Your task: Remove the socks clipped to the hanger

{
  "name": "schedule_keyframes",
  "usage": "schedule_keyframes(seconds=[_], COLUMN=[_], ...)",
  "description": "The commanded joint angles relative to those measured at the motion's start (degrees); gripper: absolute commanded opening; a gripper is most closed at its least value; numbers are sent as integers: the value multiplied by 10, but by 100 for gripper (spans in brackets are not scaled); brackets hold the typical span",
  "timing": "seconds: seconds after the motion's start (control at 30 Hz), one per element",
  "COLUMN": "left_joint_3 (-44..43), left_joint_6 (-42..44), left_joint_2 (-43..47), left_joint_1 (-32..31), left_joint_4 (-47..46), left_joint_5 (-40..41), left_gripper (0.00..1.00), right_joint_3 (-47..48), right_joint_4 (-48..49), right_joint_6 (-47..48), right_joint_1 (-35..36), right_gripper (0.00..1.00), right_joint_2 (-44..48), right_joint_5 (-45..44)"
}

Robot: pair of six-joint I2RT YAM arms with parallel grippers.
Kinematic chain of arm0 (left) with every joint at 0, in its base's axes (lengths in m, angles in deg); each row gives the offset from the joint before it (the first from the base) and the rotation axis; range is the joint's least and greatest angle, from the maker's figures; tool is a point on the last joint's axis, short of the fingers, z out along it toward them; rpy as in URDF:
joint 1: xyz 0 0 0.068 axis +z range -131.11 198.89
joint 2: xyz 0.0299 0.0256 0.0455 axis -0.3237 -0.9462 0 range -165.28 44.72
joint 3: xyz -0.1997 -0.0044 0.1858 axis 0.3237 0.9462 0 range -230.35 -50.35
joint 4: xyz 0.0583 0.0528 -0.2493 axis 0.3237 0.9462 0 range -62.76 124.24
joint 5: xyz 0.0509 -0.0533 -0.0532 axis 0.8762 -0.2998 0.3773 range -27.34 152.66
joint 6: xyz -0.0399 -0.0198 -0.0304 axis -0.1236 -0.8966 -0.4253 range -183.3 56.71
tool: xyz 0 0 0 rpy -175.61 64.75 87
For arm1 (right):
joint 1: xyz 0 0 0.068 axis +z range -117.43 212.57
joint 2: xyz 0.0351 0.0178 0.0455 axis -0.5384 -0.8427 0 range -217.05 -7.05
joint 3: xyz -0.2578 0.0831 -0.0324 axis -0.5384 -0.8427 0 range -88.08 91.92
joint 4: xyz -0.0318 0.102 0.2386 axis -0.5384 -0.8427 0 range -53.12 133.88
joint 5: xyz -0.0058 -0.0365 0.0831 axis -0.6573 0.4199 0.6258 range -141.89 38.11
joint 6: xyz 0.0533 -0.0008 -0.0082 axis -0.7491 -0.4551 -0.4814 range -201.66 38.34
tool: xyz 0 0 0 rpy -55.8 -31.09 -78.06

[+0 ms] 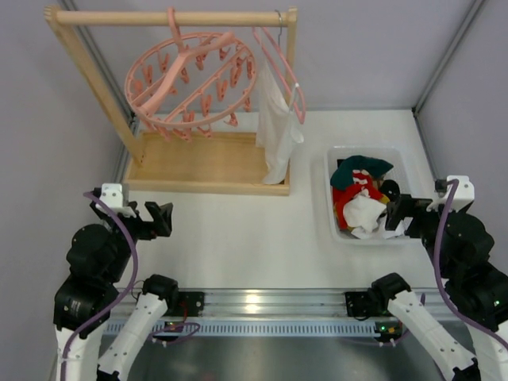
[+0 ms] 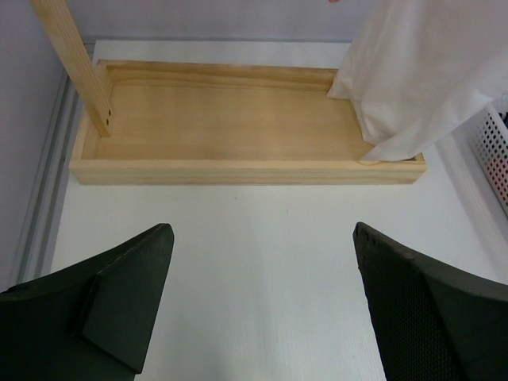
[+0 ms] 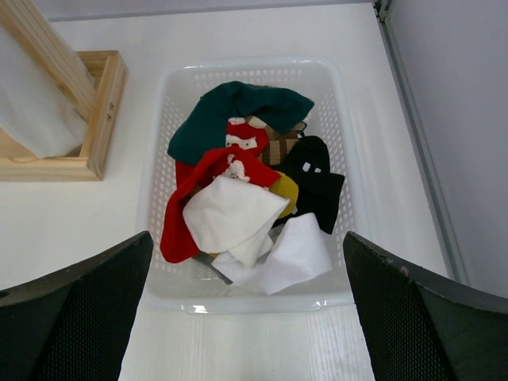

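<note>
Far left: left gripper (image 1: 159, 218), fingers spread wide, holding nothing, above white table (image 1: 238, 238), just short of wooden rack (image 1: 198, 163) base. On rack rail: round pink hanger (image 1: 190, 83), tilted, pegs (image 1: 208, 103) dangling; white cloth (image 1: 276, 135) beside it. Right: socks (image 1: 361, 194) heaped in basket (image 1: 399, 163). Far right: right gripper (image 1: 397, 216), spread wide, empty, at basket's right edge.
</note>
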Motion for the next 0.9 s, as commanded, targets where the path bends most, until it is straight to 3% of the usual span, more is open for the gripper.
schedule_keyframes(seconds=[0.0,0.3,0.87], left_joint_3=[-40,-69,-51], left_joint_6=[24,26,19], left_joint_2=[-1,-11,-11], left_joint_1=[2,2,2], left_joint_4=[55,74,72], left_joint_5=[-15,-30,-25], left_gripper=[98,98,98], right_joint_3=[36,61,61], right_joint_4=[-43,-70,-70], right_joint_6=[9,9,14], right_joint_1=[-5,-5,-5], right_gripper=[100,100,99], right_joint_2=[18,53,37], right_joint_5=[-2,10,21])
